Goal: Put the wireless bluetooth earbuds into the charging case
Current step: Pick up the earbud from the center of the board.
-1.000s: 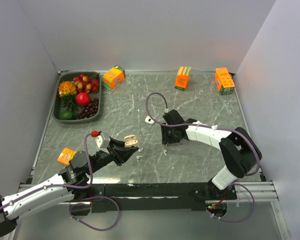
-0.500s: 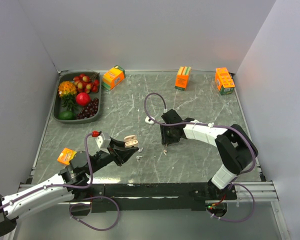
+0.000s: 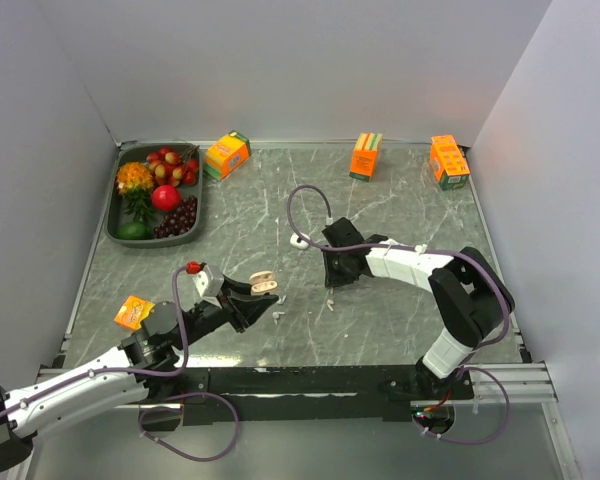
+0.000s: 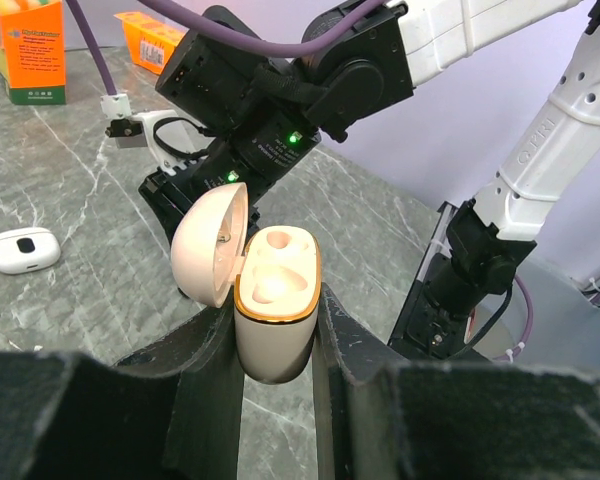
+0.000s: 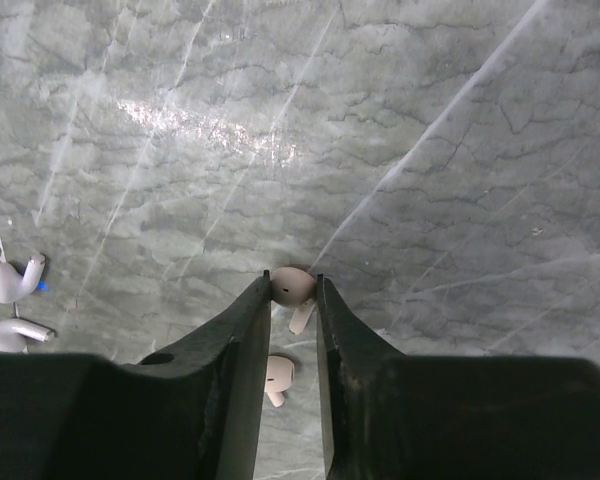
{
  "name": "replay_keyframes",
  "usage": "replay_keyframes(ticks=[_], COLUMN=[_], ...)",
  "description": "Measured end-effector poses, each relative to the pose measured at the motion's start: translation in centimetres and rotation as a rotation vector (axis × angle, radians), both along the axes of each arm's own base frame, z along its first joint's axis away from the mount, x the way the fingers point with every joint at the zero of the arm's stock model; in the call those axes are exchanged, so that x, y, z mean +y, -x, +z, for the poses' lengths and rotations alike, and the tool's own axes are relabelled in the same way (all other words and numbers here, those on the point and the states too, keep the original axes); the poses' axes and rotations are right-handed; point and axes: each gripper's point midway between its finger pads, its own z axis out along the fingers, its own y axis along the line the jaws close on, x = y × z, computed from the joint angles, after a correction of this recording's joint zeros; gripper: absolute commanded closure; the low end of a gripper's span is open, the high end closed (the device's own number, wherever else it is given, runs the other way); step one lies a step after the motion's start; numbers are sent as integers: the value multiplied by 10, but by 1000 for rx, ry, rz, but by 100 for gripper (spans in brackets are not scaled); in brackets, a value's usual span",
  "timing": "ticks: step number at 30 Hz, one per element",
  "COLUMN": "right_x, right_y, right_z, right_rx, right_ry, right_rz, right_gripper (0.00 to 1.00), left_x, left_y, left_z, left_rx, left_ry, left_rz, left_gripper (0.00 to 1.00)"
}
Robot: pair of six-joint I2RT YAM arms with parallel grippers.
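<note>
May squirt the earbud (image 5: 292,287) from the right pincer's (image 5: 293,284) narrow pinch on its rounded head, right of the case (image 4: 277,300).

Top view: from above and behind me, looking down on the whole table (image 3: 400,200). Left wrist view: close behind my left gripper (image 4: 277,320), facing far-right toward my right arm (image 4: 460,30), also seen from above. Right wrist view: past my right gripper (image 5: 292,287), straight down, near the table.
</note>
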Motion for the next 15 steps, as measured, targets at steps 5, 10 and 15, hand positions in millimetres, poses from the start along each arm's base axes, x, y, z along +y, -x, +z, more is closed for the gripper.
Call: replay_keyframes(ticks=[5, 10, 15], right_x=[0, -3, -5], right_y=[0, -3, -10], right_z=[1, 9, 38], right_rx=[-2, -28, -115], right_ry=[0, 2, -23], right_rz=[-1, -10, -28], right_gripper=[83, 95, 100], left_x=[-1, -1, -1], left_y=[0, -1, -1], left_z=[-2, -3, -3], left_rx=[3, 6, 6], left_ry=[-6, -10, -11], left_rz=[0, 0, 3], left_gripper=[99, 99, 99])
